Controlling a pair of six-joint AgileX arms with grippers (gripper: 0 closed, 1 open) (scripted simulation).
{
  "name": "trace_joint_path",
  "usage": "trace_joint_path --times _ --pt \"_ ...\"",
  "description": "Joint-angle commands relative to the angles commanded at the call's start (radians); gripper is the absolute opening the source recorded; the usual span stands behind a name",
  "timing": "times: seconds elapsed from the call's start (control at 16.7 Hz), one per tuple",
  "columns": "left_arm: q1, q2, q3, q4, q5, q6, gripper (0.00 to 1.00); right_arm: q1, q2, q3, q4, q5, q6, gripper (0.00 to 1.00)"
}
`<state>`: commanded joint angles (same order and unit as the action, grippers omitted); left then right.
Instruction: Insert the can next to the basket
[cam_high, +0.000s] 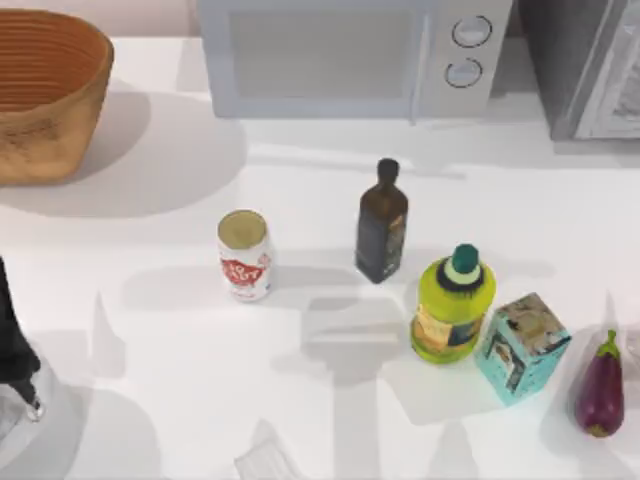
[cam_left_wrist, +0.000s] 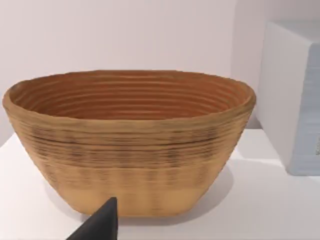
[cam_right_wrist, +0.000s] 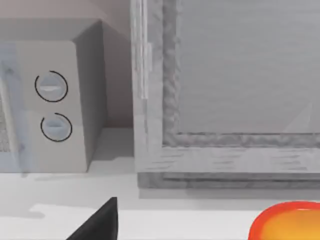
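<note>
Can (cam_high: 244, 254) stands upright mid-bench, well apart from basket (cam_high: 45, 95) at far left; claw states cannot be told; risk: a left-arm (cam_high: 15, 350) approach tips the can.

Open tabletop (cam_high: 150, 400) between the can (cam_high: 244, 254) and the basket (cam_high: 45, 95) at far left rear, nothing standing across that stretch. Crowded toward the right: dark bottle (cam_high: 381, 224) near the can, then yellow-green bottle (cam_high: 453, 305), teal carton (cam_high: 522, 346) just beside it, eggplant (cam_high: 601, 384) by the edge. Blocked at the back by the microwave (cam_high: 350, 55).
</note>
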<state>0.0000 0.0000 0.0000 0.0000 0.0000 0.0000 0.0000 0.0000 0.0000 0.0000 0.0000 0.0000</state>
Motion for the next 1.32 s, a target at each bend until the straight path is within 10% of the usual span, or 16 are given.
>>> trace_joint_path --times 0.48,1.32 --pt "0.024 0.22 0.206 -0.175 0.0 0.139 1.0 0.0 0.0 0.0 0.0 0.0 0.0 1.0" --pt "0.138 1.596 1.313 -0.992 -0.001 0.794 1.0 0.0 0.0 0.0 0.0 0.0 0.0 1.0"
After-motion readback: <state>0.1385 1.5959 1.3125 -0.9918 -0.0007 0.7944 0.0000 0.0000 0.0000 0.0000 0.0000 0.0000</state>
